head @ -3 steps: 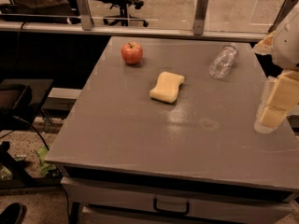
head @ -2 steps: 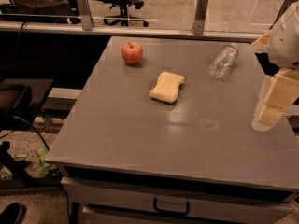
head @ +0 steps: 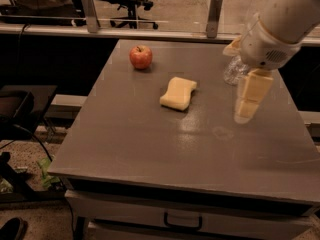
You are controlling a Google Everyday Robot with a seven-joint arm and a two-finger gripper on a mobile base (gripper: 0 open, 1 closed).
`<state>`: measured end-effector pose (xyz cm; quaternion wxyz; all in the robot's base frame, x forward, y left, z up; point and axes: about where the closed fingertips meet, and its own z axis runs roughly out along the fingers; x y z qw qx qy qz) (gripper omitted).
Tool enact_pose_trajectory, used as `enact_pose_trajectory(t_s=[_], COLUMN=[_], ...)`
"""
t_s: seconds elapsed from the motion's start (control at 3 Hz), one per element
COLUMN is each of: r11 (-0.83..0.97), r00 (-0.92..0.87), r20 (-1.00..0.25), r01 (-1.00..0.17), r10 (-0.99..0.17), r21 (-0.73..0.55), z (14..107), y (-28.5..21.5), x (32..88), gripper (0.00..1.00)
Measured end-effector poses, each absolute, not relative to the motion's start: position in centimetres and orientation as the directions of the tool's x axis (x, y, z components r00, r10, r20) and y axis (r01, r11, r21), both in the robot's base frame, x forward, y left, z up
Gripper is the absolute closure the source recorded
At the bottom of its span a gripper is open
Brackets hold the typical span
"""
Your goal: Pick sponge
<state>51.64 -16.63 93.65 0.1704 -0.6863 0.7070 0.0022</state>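
Note:
The sponge is a pale yellow foam block with wavy sides, lying flat near the middle of the grey table. My gripper hangs from the white arm at the right, above the table and to the right of the sponge, well apart from it. It holds nothing that I can see.
A red apple stands at the table's back left. A clear plastic bottle lies at the back right, partly hidden behind my arm. A drawer handle shows below the front edge. Office chairs and a rail stand behind the table.
My arm and gripper have moved left, toward the table's middle and the sponge. The sponge, apple and bottle have not moved.

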Motion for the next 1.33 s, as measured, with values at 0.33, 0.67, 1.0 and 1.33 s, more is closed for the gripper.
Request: enact_pose_trajectory(t_s=[0.33, 0.67, 1.0, 1.33], r11=[-0.018, -0.113, -0.195, -0.247], r00=[0.074, 0.159, 0.231, 0.276], r20=[-0.262, -0.248, -0.223, -0.202], r01=[-0.978, -0.975, -0.965, -0.956], r10=[-0.962, -0.955, -0.947, -0.940], r21=[-0.210, -0.191, -0.174, -0.157], z=[91.6, 89.1, 87.1, 85.7], y=[-14.6, -12.2, -10.2, -8.7], x=[54.4, 57.8, 60.4, 62.3], gripper=[0.00, 0.00, 0.00, 0.00])
